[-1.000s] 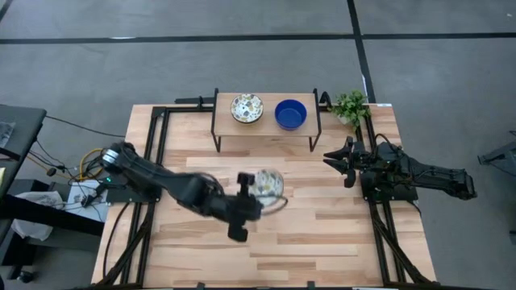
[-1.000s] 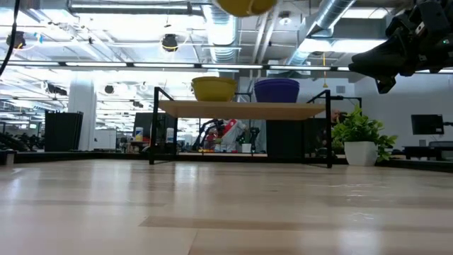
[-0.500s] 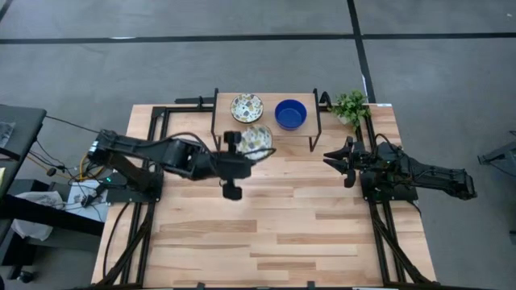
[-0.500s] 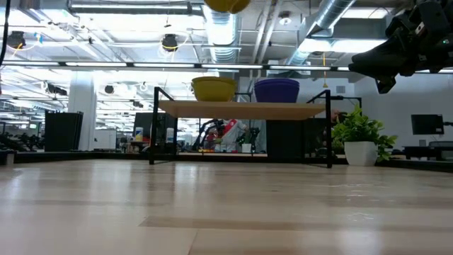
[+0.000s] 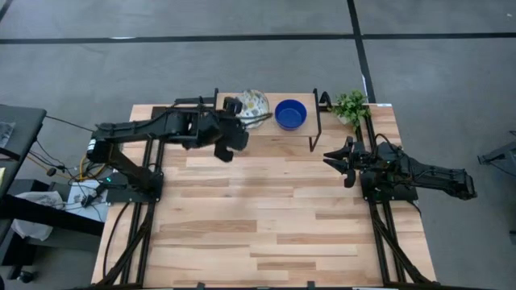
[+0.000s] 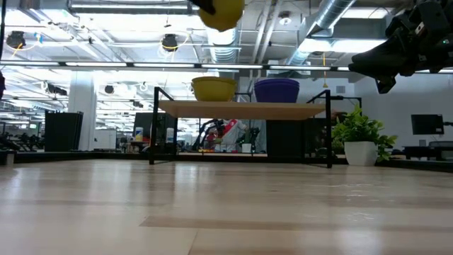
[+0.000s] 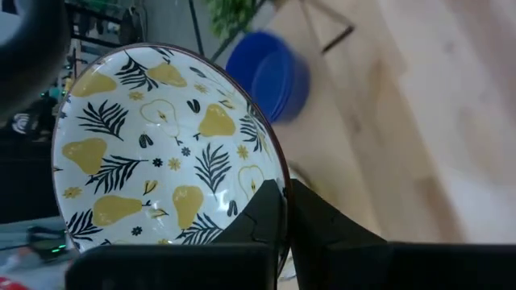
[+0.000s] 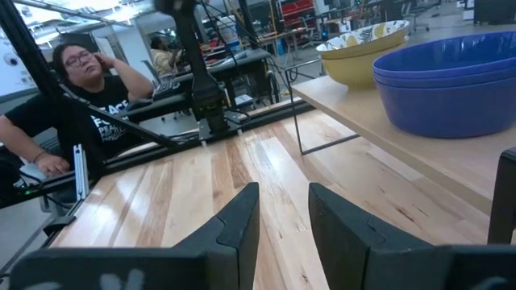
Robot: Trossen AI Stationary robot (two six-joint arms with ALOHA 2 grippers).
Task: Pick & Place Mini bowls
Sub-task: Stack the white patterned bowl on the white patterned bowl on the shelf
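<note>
My left gripper [image 5: 241, 114] is shut on a mini bowl [image 5: 253, 104], white inside with yellow pears and dark leaves, yellow outside [image 6: 221, 12]. It hangs above the left part of the small wooden shelf [image 5: 266, 130] at the table's far side. On the shelf stand a yellow-sided mini bowl [image 6: 214, 88] and stacked blue mini bowls [image 5: 290, 113]. My right gripper [image 5: 330, 159] waits open at the table's right side, with nothing between its fingers. My left gripper pinches the patterned bowl's rim [image 7: 276, 179], one finger [image 7: 262, 211] inside the bowl and one outside. It comes from the table's left and near side, slanting down. The bowl is lifted clear above the shelf and tilted.
A small green plant in a white pot [image 5: 350, 105] stands at the shelf's right end. Black frame rails [image 5: 153, 153] run along both table sides. A seated person [image 8: 72, 89] shows beyond the table in the right wrist view. Bare wood [image 5: 266, 209] lies in front of the shelf.
My left gripper has carried the patterned bowl from over the middle of the table toward the far edge, to above the shelf's left part, rising a little. Its wrist has rolled, so the bowl has turned. The hold stays shut.
</note>
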